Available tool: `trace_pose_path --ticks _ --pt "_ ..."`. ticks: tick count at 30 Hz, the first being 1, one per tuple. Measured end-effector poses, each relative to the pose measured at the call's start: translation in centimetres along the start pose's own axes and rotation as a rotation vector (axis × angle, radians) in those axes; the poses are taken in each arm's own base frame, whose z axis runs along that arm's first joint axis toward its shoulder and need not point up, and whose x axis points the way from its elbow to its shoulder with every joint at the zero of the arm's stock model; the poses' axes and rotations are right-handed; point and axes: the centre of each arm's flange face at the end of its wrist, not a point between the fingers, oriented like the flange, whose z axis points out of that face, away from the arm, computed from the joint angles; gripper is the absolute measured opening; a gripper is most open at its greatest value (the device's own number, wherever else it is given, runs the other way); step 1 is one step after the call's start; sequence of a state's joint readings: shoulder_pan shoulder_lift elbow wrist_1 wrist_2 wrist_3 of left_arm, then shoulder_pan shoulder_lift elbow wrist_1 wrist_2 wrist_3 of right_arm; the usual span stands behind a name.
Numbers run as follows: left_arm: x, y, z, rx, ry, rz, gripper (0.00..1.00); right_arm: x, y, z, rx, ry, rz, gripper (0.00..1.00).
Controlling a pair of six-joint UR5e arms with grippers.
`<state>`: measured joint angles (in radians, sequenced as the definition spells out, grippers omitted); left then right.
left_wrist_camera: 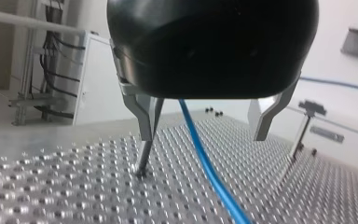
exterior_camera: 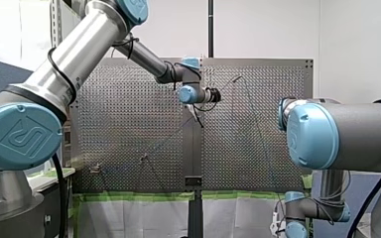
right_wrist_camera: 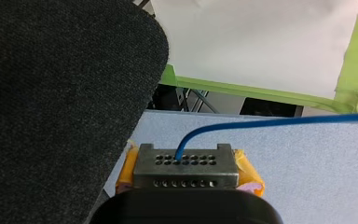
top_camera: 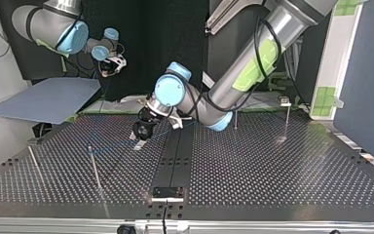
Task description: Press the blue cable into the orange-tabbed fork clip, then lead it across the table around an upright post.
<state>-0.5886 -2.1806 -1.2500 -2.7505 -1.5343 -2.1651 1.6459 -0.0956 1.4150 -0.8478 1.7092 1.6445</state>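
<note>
**Cable loose at the post.** The blue cable (left_wrist_camera: 205,158) is being straddled, not gripped, by the left gripper (left_wrist_camera: 204,138) low over the perforated table (left_wrist_camera: 74,196). Its metal fingers (left_wrist_camera: 147,116) are being held well apart, and the cable is running slack between them. One finger is standing just beside an upright post (left_wrist_camera: 142,161); whether it is touching cannot be told.

Beyond the table's edge, at the top view's left, the cable is running into a holed metal block held by the right gripper (right_wrist_camera: 186,164), whose yellow pads (right_wrist_camera: 249,170) are appearing closed on its sides. No orange tab is being shown clearly in any view, so the fork clip cannot be placed.

Three risks are being judged from here:
- With nothing pinching it, the cable is likely to be lost sideways from between the spread fingers if the arm is swung.
- The near finger is liable to be knocked against the post.
- A hard pull is likely to be passed along to the metal block, where the cable could be dragged free.
</note>
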Motion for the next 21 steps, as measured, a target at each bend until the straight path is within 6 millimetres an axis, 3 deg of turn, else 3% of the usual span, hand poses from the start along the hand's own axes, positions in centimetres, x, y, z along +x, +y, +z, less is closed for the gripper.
trace_pose_path --ticks 11,21 --pt "-1.9 -1.9 -0.4 0.051 -0.004 -0.041 1.00 1.6 0.3 1.8 0.002 0.004 0.000 0.00" --pt "-4.0 -4.6 -1.0 0.111 -0.013 -0.050 1.00 4.7 0.7 3.6 0.021 0.038 0.007 0.00"
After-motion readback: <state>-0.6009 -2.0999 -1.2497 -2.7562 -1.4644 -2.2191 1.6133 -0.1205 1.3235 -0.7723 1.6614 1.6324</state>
